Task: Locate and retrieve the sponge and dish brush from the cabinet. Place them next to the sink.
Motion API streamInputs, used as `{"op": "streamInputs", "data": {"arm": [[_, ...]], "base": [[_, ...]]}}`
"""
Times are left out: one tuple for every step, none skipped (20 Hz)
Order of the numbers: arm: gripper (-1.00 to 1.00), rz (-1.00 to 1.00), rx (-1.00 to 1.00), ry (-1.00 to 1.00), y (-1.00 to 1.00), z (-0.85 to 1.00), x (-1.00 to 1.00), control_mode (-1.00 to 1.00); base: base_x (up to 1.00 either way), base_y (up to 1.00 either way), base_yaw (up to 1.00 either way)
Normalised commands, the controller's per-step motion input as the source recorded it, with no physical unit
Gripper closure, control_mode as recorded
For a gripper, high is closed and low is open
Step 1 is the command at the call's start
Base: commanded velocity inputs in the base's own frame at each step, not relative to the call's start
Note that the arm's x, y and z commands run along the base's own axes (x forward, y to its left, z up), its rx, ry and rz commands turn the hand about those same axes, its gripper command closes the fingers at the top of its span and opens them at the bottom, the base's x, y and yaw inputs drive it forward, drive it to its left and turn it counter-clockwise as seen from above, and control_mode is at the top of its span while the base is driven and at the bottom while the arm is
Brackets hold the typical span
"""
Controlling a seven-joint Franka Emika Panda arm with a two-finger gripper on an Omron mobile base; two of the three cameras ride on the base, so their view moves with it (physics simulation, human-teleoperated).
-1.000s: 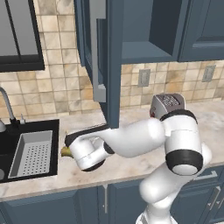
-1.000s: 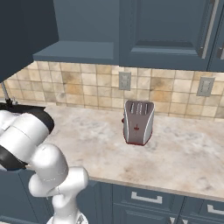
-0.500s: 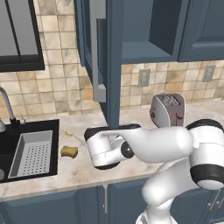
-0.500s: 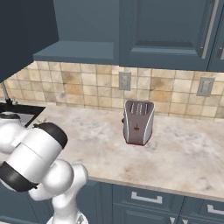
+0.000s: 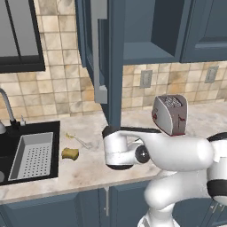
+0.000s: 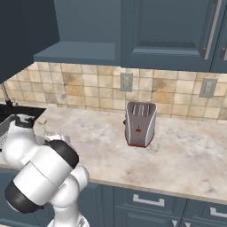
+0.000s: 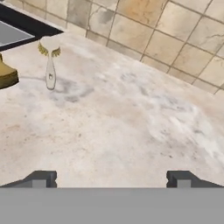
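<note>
Hand view looks across the marbled counter (image 7: 131, 122): the gripper (image 7: 111, 178) has its two finger tips spread wide at the bottom edge with nothing between them, so it is open and empty. Off to the left lies the dish brush (image 7: 50, 65), flat on the stone with its yellow bristles toward the sink (image 7: 17, 30), and the sponge (image 7: 6, 75) sits just beside it, cut off by the frame edge. From the left base view both rest on the counter near the sink's right rim, the sponge (image 5: 70, 153) closer to the front edge and the brush (image 5: 80, 141) just behind it, apart from each other. The cabinet (image 5: 104, 53) door stands open above them. By the look of things, both are already placed, so little seems left to do. If either needed moving, the sponge should be light and squashy, best pinched across its short sides; the brush looks light, stiff and slick, so mid-handle is the safer hold.
</note>
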Motion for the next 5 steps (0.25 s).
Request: {"op": "streamInputs", "data": {"arm": [[-1.00, -0.26, 0.00, 0.03, -0.60, 0.00, -0.01, -1.00], [-1.00, -0.29, 0.00, 0.06, -0.64, 0.00, 0.00, -1.00], [-1.00, -0.30, 0.00, 0.06, -0.65, 0.00, 0.00, -1.00], [-1.00, -0.30, 0.00, 0.06, -0.65, 0.00, 0.00, -1.00], [-1.00, -0.27, 0.00, 0.04, -0.59, 0.00, 0.00, -1.00]], "base": [[0.00, 0.00, 0.00], [0.00, 0.00, 0.00], [0.00, 0.00, 0.00], [0.00, 0.00, 0.00], [0.00, 0.00, 0.00]]}}
